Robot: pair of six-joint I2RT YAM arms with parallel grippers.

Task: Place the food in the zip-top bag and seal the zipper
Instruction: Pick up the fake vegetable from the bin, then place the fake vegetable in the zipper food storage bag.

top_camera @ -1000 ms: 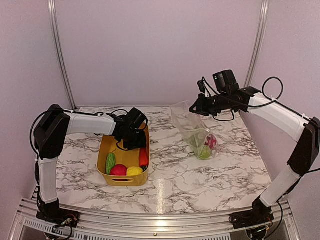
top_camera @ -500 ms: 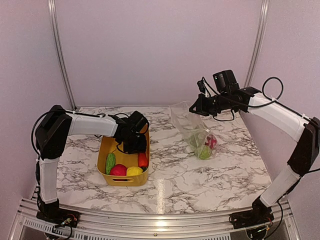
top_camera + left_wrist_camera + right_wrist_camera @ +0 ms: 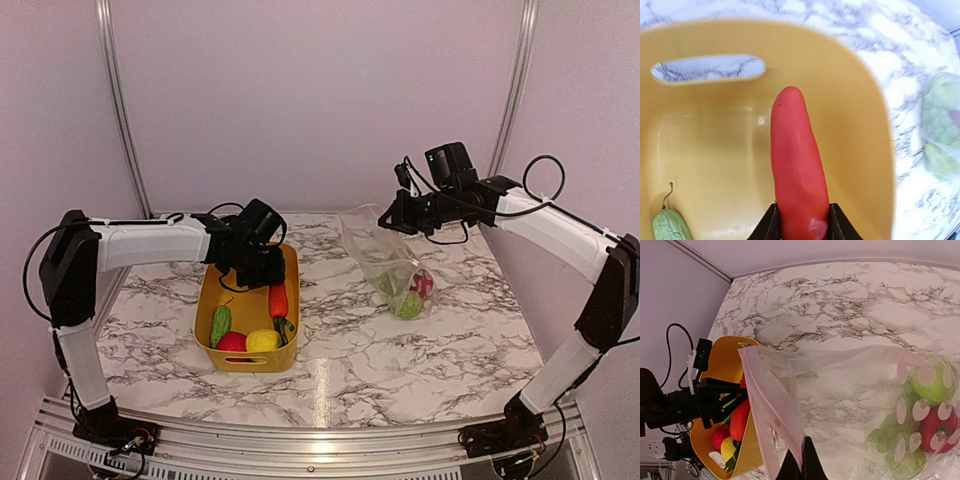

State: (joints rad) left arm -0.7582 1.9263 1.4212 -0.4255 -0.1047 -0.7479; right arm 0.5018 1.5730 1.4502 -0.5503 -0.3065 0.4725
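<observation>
Tub (image 3: 705, 140) under left gripper (image 3: 800, 225) clamping red vegetable (image 3: 795, 165); right gripper (image 3: 800, 462) pinching bag (image 3: 855, 385) zipper (image 3: 772, 410).

I find the red toy vegetable (image 3: 797, 170) smooth, glossy plastic; yellow tub (image 3: 855, 125) semi-gloss plastic; zip-top bag (image 3: 840, 380) clear, crinkled film.

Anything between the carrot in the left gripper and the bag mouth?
Only the yellow tub, its right wall, if the carrot isn't above the rim. Beyond it, bare marble table up to the zip-top bag, held by the right gripper.
</observation>
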